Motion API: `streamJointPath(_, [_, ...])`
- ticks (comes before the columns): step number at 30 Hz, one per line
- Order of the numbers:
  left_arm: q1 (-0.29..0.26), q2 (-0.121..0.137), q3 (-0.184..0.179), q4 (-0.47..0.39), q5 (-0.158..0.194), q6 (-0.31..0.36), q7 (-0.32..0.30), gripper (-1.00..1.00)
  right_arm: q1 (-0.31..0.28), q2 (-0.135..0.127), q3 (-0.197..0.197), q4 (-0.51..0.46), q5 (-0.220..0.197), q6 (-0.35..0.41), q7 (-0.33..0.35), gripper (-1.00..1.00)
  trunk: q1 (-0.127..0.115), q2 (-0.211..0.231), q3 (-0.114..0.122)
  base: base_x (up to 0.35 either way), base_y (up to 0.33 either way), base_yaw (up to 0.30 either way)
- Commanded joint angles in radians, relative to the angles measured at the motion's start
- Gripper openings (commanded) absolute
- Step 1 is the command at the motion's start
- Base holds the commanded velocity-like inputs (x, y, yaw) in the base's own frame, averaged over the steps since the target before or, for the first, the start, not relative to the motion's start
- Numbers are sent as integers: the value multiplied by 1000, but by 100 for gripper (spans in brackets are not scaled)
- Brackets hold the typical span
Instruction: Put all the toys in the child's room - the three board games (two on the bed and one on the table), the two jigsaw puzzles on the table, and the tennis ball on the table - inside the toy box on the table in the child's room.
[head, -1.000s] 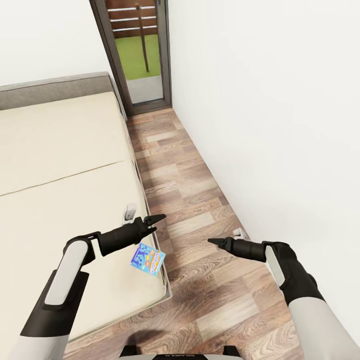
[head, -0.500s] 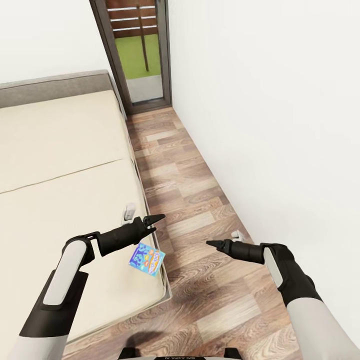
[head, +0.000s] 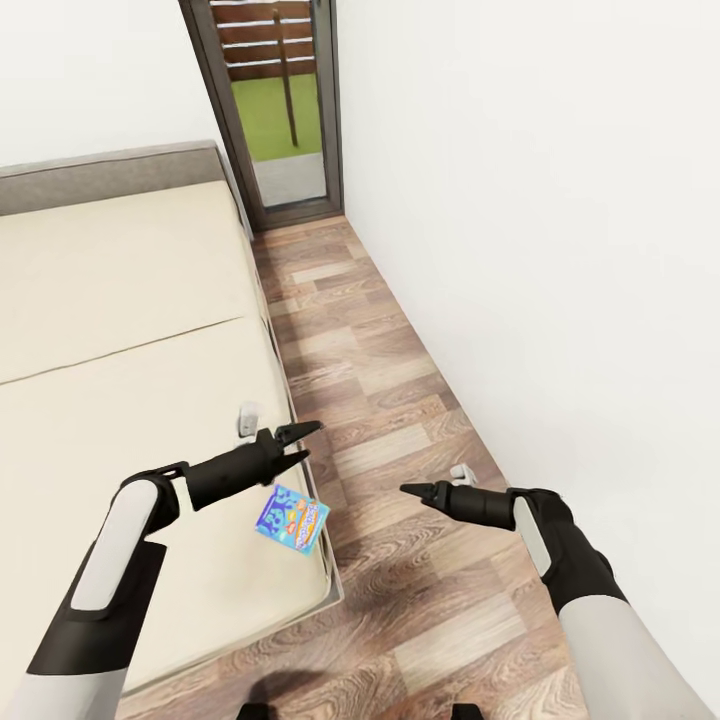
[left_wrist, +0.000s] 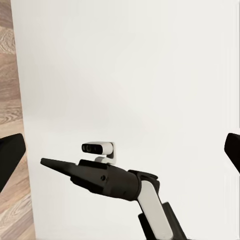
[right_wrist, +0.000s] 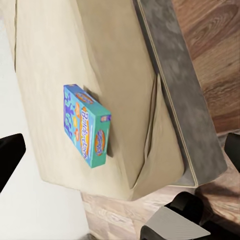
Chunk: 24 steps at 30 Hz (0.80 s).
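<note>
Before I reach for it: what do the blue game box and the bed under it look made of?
Blue game box: likely printed cardboard, with crisp flat faces and a slightly glossy print. Bed: beige mattress that looks like matte fabric, with a soft seam, and a grey frame, possibly upholstered.

White walls (head: 520, 200), wood floor (head: 400, 430) (glass door (head: 275, 110)).

Head view high over bed (head: 120, 330), right wrist view sharing its corner

beige bed (head: 120, 330) — blue board game (head: 293, 517) near corner
</note>
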Motion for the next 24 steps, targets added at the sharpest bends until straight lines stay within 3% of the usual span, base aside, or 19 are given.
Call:
streamJointPath(1, [0,8,3,-2,28,4,11,100,0,5,-1,0,2,5,2,100,4,-8,-2,0,0,0])
streamJointPath(10, [5,41,17,-4,85,10,13,100,0,18,24,1,12,5,2,100,38,-71,-17,0,0,0])
streamJointPath(24, [6,51,20,-5,103,12,13,100,1,22,49,1,14,6,7,100,92,-169,-39,0,0,0])
